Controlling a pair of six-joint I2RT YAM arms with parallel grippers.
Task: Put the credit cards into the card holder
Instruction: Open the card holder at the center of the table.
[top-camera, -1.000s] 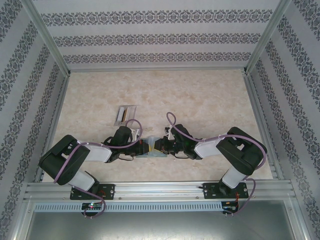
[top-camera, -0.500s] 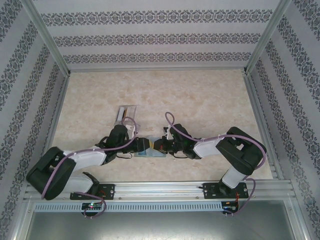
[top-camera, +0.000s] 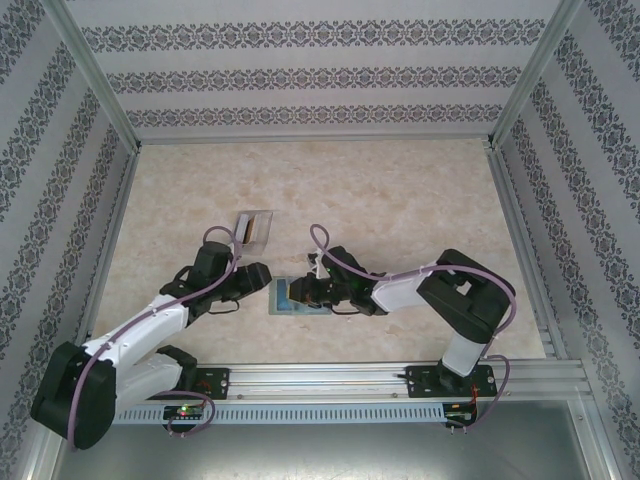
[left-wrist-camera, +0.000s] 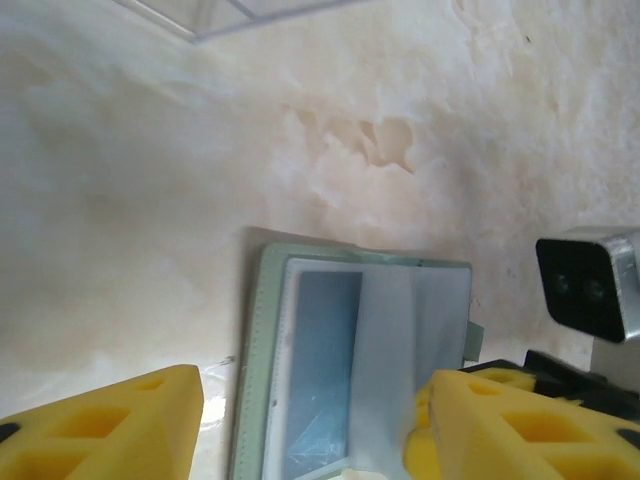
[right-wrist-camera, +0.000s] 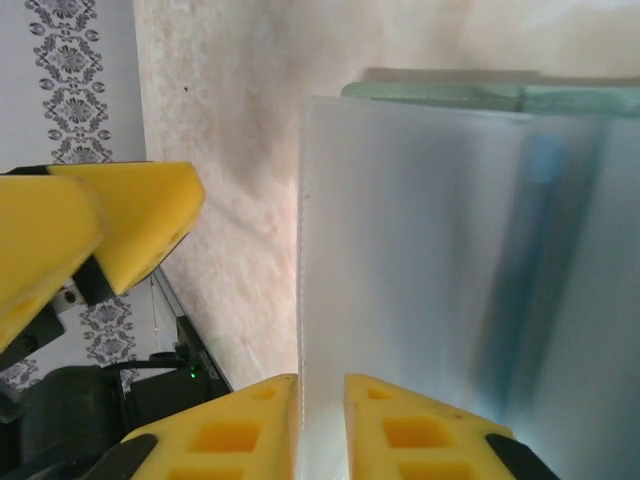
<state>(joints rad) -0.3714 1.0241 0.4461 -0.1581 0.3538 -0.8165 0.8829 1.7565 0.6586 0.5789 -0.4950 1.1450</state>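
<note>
My right hand (right-wrist-camera: 322, 410) is slightly open at the clear flap (right-wrist-camera: 420, 230) of the card holder (left-wrist-camera: 262, 300); my left hand (left-wrist-camera: 305, 415) is open. I must lift gently, without tearing.

table top (top-camera: 400, 190): smooth, marbled beige sheet with a dull sheen; frame rails (top-camera: 330, 378) bare silvery metal. card holder (left-wrist-camera: 262, 330): matt sage-green cover like soft faux leather, its inner pocket (right-wrist-camera: 420, 250) frosted, translucent plastic, over a blue credit card (left-wrist-camera: 320, 370) that looks smooth. left gripper (left-wrist-camera: 305, 400) and right gripper (right-wrist-camera: 320, 400) fingers: matt yellow, moulded plastic with hollow cells.
</note>
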